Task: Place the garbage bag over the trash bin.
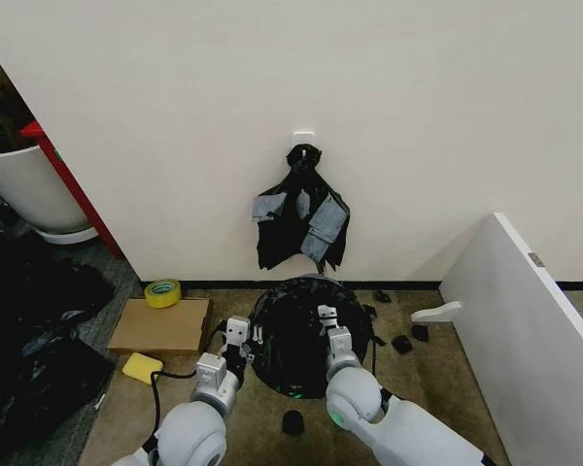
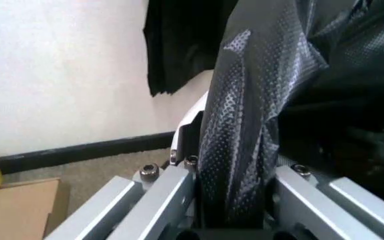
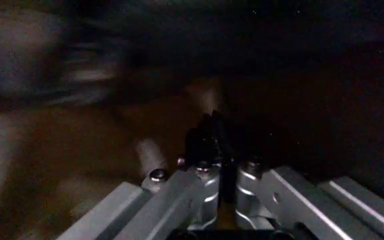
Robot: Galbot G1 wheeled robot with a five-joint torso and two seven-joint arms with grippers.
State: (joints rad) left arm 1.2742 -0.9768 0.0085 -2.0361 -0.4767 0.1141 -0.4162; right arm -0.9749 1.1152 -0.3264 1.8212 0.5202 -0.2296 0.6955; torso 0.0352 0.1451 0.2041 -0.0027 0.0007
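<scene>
The glossy black garbage bag (image 1: 290, 335) lies draped over the round open mouth of the bin in front of the wall; the trash bin is hidden beneath it. My left gripper (image 1: 235, 332) is at the bag's left edge. In the left wrist view, my left gripper (image 2: 232, 195) is shut on a fold of the garbage bag (image 2: 245, 115) that runs up between its fingers. My right gripper (image 1: 327, 318) sits on the bag's right upper side. In the dark right wrist view, my right gripper (image 3: 219, 150) has its jaws closed together on thin black film.
A knotted bunch of black bags (image 1: 301, 218) hangs on the wall above. A cardboard sheet (image 1: 160, 325), yellow tape roll (image 1: 162, 292) and yellow sponge (image 1: 142, 366) lie to the left. Black sheeting (image 1: 29, 340) and a white tub (image 1: 29, 189) are far left. A white board (image 1: 525, 330) leans at right.
</scene>
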